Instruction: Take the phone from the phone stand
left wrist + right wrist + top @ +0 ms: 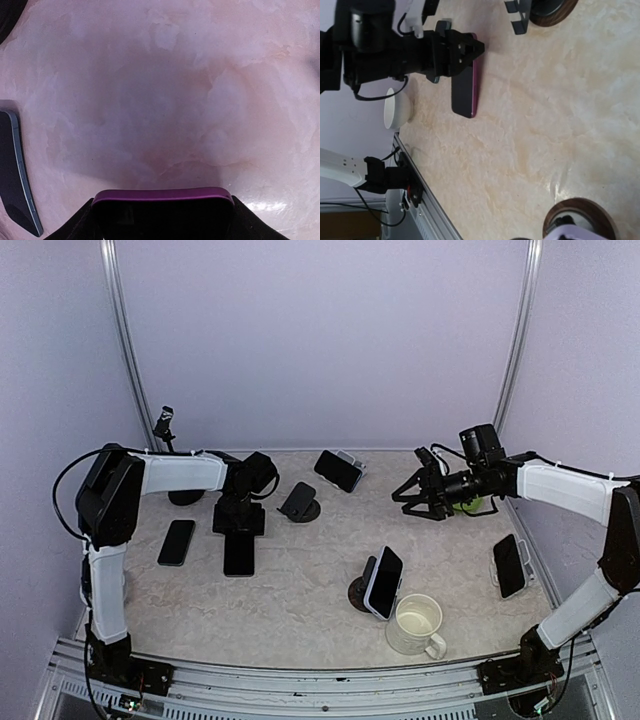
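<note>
My left gripper (238,523) is shut on a black phone in a purple case (239,553). It holds the phone by one end, low over the table, left of an empty black phone stand (300,502). In the left wrist view the purple phone (162,212) fills the bottom edge between my fingers. The right wrist view shows the left gripper (462,50) on the phone (465,85), with the empty stand (547,10) nearer the camera. My right gripper (412,496) hovers open and empty at the back right.
A second phone (177,542) lies flat left of the held one and shows in the left wrist view (15,185). Phones rest on stands at the back (340,470), front centre (384,582) and right (509,565). A white mug (415,625) stands near the front.
</note>
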Tool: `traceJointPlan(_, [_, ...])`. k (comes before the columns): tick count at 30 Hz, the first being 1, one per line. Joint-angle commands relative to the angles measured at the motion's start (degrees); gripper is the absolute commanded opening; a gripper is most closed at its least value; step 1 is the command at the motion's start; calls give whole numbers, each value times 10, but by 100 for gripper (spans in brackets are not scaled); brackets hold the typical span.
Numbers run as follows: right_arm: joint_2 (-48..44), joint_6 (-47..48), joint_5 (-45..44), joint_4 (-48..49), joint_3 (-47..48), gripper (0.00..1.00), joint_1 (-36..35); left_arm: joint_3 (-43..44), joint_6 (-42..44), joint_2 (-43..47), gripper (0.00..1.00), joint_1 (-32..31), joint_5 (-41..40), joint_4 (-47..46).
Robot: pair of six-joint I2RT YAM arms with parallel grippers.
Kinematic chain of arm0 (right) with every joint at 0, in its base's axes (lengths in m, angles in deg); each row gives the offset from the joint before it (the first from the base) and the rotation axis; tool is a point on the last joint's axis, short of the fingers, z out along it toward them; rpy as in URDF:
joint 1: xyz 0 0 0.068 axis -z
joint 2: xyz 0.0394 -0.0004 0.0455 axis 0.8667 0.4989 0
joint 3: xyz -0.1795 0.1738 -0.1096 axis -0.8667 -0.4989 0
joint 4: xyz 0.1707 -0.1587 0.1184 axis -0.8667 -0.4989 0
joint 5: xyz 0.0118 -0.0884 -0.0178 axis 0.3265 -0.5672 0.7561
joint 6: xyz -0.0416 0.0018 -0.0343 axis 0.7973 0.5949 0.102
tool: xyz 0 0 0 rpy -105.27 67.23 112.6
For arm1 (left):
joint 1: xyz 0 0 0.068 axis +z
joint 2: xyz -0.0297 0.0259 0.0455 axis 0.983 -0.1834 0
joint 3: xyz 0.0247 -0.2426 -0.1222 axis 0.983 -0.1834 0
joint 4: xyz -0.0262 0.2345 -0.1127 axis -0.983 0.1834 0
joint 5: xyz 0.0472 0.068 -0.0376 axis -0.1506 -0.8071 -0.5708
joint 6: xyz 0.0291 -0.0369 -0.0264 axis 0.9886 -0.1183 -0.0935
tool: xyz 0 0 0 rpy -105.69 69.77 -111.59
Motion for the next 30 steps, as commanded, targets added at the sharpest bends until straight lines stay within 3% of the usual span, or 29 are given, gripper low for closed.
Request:
traceJointPlan(1, [-16,3,0,-8,-6,66,6,12,61,-15,21,9,-55,18])
traceJointPlan(11, [-8,0,-4,-13,4,66,6,-1,131,-18,21,46,-41,-21])
traceJointPlan(24, [7,0,-6,-13,19,67,6,-36,132,5,31,56,64,-50])
traceJointPlan(26, [8,-1,-5,-11,20,66,6,-41,131,6,35,57,67,-50])
traceJointPlan(30, [11,-2,-3,-9,25,67,6,-50,132,20,55,59,73,-56])
